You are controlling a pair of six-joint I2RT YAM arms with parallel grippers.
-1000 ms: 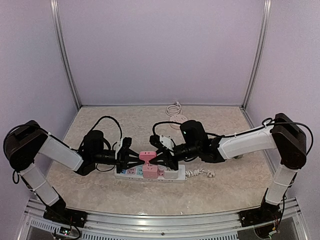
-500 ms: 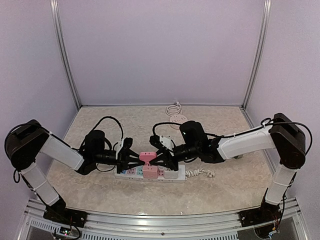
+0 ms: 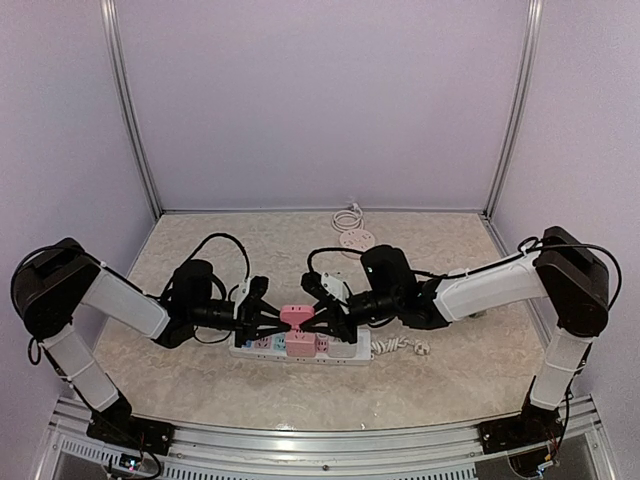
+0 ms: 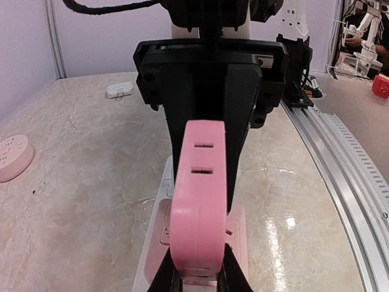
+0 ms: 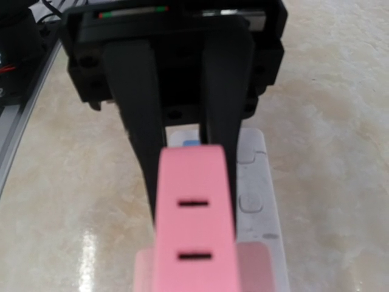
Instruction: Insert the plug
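1. The left gripper (image 3: 278, 318) and right gripper (image 3: 314, 320) are facing each other, both clamping tight on the pink plug (image 3: 294, 314).
2. The pink plug is sitting over the white power strip (image 3: 352, 350).
3. A round socket (image 3: 356, 239) is lying well behind.

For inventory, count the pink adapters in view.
2. One pink adapter is clamped between left gripper and right gripper; the second adapter sits on the power strip, nearer the bases. More may be hidden.

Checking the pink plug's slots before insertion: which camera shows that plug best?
Left wrist: the pink plug fills the centre, sharp, both slots visible. Right wrist shows it blurred and cut off below. Top external shows it tiny, slots unreadable.
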